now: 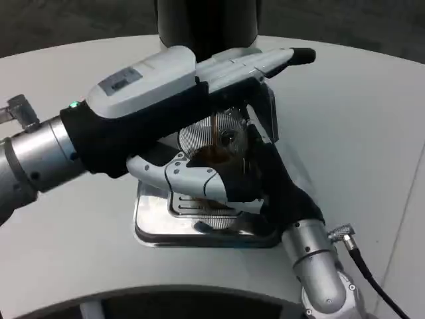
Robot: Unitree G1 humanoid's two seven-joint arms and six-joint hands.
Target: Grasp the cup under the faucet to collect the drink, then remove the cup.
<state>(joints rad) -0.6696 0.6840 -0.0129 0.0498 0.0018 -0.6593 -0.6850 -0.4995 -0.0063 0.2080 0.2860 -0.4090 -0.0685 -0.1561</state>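
Observation:
A ribbed clear cup [214,136] with brown drink in it stands over the silver drip tray [154,229], below the black dispenser [206,23]. My right hand [206,183] comes in from the lower right and grips the cup, its white fingers wrapped around the near side. My left hand [219,70] reaches in from the left, stretched out flat above the cup at the dispenser's front, fingertips [299,56] pointing right. It holds nothing. The faucet itself is hidden under the left hand.
The round white table [358,119] spreads to all sides of the tray. A black cable [372,276] runs from my right wrist toward the lower right. The table's near edge curves along the bottom.

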